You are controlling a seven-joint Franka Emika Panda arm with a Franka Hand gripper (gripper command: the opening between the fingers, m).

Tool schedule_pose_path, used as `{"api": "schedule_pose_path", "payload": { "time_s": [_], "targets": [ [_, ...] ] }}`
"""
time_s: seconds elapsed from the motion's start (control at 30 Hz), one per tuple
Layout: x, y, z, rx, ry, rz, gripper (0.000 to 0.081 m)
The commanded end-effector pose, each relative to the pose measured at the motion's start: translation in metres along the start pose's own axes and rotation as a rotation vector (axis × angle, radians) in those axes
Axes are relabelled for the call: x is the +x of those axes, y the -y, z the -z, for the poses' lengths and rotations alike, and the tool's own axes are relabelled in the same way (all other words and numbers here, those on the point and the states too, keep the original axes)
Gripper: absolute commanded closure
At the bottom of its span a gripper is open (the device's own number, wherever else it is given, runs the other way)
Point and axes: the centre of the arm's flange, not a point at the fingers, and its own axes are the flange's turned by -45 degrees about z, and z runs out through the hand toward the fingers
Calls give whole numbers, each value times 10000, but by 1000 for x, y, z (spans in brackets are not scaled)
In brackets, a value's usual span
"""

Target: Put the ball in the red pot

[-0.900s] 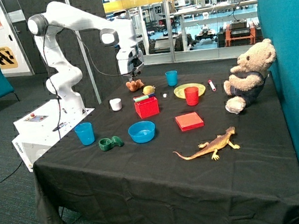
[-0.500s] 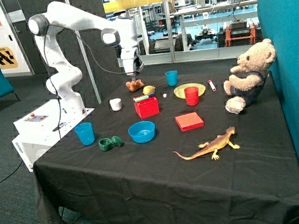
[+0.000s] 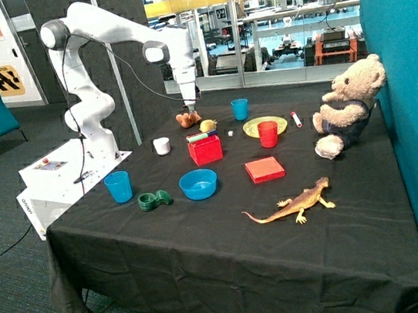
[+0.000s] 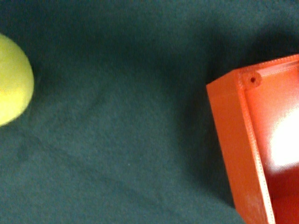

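Outside view, near to far. Lizard (image 3: 294, 204) lay nearest, lower centre-right on the black surface (image 3: 208, 258). Behind it, mid-frame: green tape (image 3: 153, 200), blue bowl (image 3: 198, 184), flat red block (image 3: 264, 169). Blue cup (image 3: 118, 186) stood left of those, near the surface's edge. Teddy (image 3: 346, 106) sat at the right edge against the teal wall.

Next row back: red pot (image 3: 206, 149) at centre, with something green and pink across its rim. Red cup (image 3: 268, 133) stood to its right, touching or just in front of the yellow plate (image 3: 255, 126); cannot tell which. White cup (image 3: 161, 145) to the pot's left. Marker (image 3: 296, 118) lay right of the plate.

Ball (image 3: 208, 125) sat on the surface just behind the pot, apart from it, not inside. Brown toy (image 3: 187, 118) just beyond the ball, up-left. Second blue cup (image 3: 240, 108) farthest back.

Tool (image 3: 191, 109) hung point-down right above the brown toy, near the ball, not touching either as far as visible. Fingers too small to read; cannot tell whether apart or together. Arm (image 3: 110, 34) reached over from the base at upper left.

Wrist view: ball (image 4: 11, 86) partly cut off at the left edge, pot (image 4: 259, 149) corner at the right edge, bare black cloth between them. No fingers showed.
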Motion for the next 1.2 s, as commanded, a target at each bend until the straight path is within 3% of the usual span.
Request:
{"api": "schedule_pose_path", "payload": {
  "time_s": [0.0, 0.43, 0.67, 0.9, 1.17],
  "targets": [
    [-6, -12, -14, -52, -97, 837, 278],
    [10, -37, -20, -53, -97, 1000, 309],
    [11, -45, -27, -53, -97, 923, 290],
    [10, -48, -35, -52, -97, 777, 205],
    [10, -51, -48, -51, -97, 663, 229]
  ]
}}
